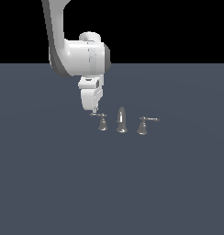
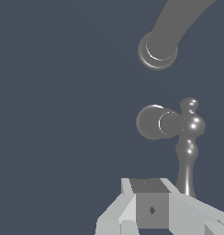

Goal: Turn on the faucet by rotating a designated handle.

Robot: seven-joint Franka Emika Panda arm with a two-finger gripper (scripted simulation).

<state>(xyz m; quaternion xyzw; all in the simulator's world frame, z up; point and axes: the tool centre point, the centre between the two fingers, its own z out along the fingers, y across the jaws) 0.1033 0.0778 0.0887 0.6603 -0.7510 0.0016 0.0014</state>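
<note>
The faucet is a tiny chrome three-piece set on the dark floor. Its tapered spout point(image 1: 121, 120) stands in the middle, and its curved neck shows in the wrist view point(image 2: 162, 46). The designated handle point(image 1: 103, 123) is at the exterior view's left, with its thin lever jutting left. In the wrist view its round base point(image 2: 153, 121) and knobbed lever point(image 2: 187, 151) show. My gripper point(image 1: 93, 111) points down with its tips at the lever's end, and looks shut and empty. In the wrist view the gripper point(image 2: 150, 204) sits right beside the lever's tip; I cannot tell if they touch.
The twin handle point(image 1: 142, 125), with its lever jutting to the exterior view's right, stands on the other side of the spout. The white arm point(image 1: 81, 57) rises above the gripper. The flat dark grey floor point(image 1: 63, 183) spreads all around.
</note>
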